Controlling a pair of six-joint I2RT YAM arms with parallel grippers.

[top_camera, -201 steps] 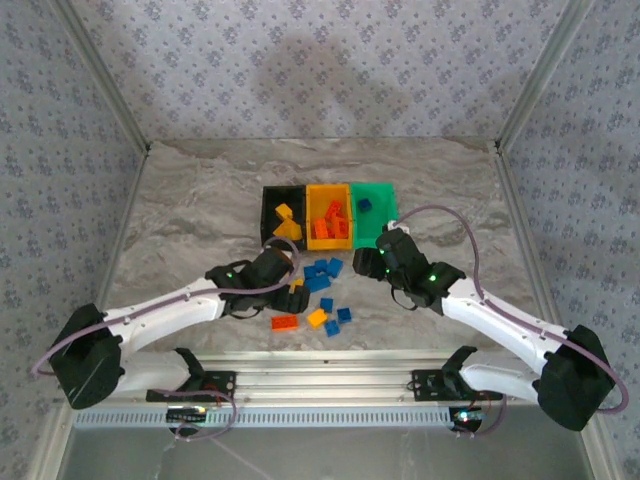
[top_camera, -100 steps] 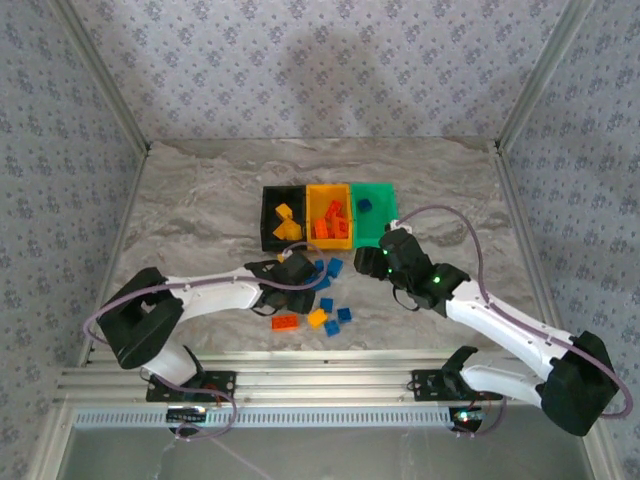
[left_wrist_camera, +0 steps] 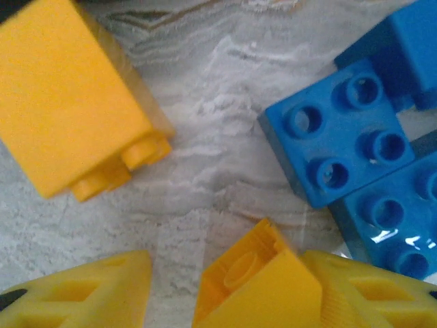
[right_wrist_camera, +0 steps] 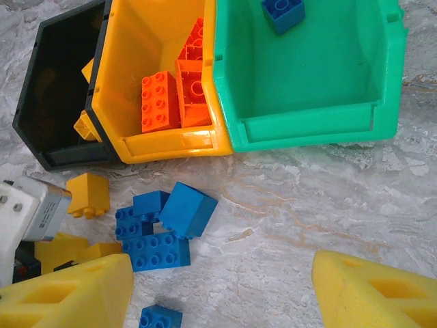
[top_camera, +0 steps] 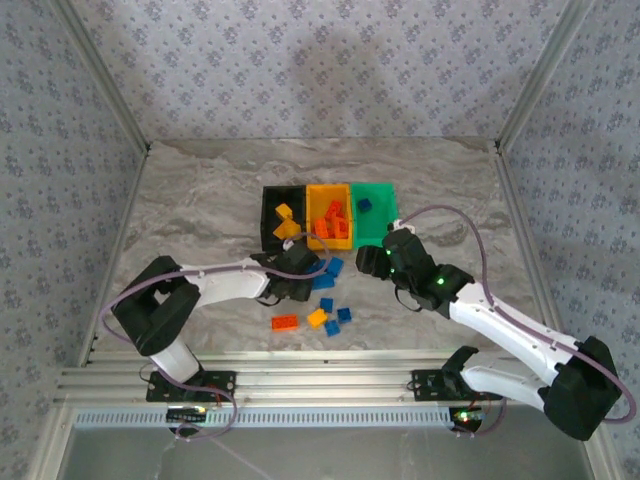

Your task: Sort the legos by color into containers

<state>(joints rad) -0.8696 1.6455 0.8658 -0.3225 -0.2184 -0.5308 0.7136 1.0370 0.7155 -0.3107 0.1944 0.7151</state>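
Now L end effector (left_wrist_camera: 225, 273) half-spread, yellow brick (left_wrist_camera: 259, 290) cut off; R end effector (right_wrist_camera: 222, 273) spread.

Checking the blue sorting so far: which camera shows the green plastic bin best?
Right wrist: the green plastic bin is close, its inside open to view, one blue studded brick at its far end. Top external shows the bin small, the same brick a speck.

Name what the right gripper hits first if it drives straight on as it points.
Probably the bare table short of the green bin: no brick lies ahead of the right gripper. Depth is unclear; the bin's front wall could come first.
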